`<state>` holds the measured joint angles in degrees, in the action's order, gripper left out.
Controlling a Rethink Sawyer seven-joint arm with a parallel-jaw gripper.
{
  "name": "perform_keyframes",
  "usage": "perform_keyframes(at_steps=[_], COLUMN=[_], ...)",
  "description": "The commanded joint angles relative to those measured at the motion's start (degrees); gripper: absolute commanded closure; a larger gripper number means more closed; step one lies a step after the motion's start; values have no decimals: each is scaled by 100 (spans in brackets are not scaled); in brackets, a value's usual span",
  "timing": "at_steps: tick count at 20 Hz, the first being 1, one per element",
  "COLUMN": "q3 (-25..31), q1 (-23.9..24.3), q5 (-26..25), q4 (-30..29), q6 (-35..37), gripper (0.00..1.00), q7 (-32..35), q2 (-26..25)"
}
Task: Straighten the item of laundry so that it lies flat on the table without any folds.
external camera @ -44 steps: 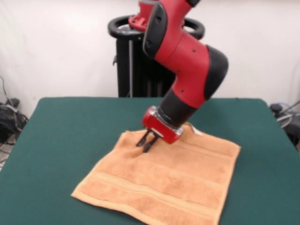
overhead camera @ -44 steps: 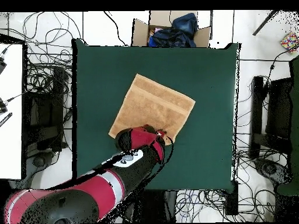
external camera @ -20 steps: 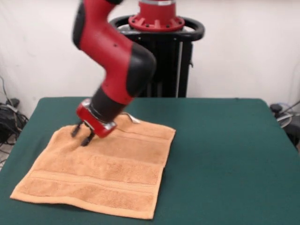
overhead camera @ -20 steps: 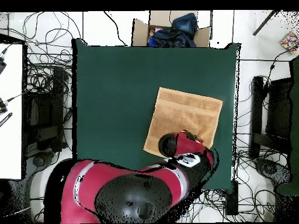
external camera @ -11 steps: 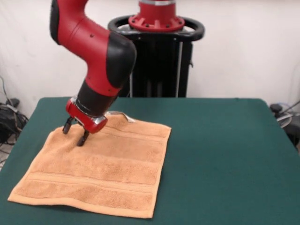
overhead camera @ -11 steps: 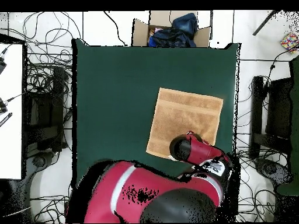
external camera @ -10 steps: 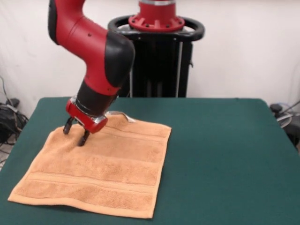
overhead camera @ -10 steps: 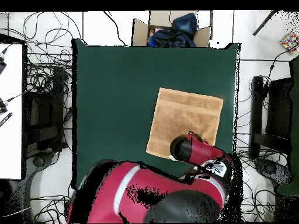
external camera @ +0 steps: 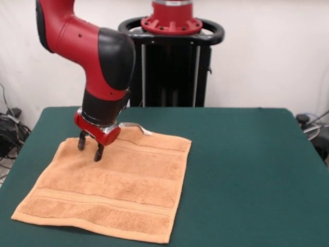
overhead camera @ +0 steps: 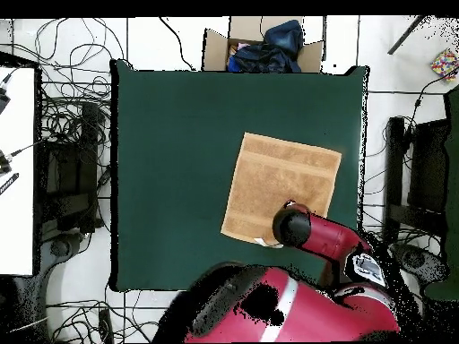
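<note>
Gripper [external camera: 90, 149]: two dark fingers [external camera: 97, 153] spread apart with a clear gap between them, pointed down, tips at or just above the cloth, nothing held between them; contact with the cloth could not be told for certain. Mounted below a red wrist collar on the red and black arm [external camera: 103, 62], which descended from above; in the overhead view the arm [overhead camera: 314, 235] covered the gripper and the towel's corner nearest the robot. Item of laundry: orange-tan towel [external camera: 110, 180], roughly square, spread open and lying flat on the table [external camera: 247, 170], no folds visible. Its woven border bands [external camera: 103, 198] ran parallel to the table's front and back edges, with the towel turned only slightly off square to those edges. Small white tag [external camera: 134, 125] projected from the towel's far edge, just beside the wrist. Position: in the front view, toward the table's left edge, its front left corner close to that edge; the gripper stood over the towel's far left corner. In the overhead view the towel [overhead camera: 278, 179] lay well apart from the table's opposite long edge. Table top dark green, much wider than the towel.
</note>
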<state>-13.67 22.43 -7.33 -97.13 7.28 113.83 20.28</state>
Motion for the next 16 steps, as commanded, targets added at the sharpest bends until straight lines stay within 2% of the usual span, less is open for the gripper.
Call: perform_keyframes(at_steps=[1, 6, 12, 16], q3=[1880, 1629, 1182, 1363], q1=[289, -126, -732, -677], q5=[-368, -357, -233, -149], q4=[-682, -662, -261, -192], q6=[604, 877, 1728, 1751], gripper=[0, 0, 0, 0], q7=[-267, 11, 99, 146], q2=[308, 831, 1131, 1150])
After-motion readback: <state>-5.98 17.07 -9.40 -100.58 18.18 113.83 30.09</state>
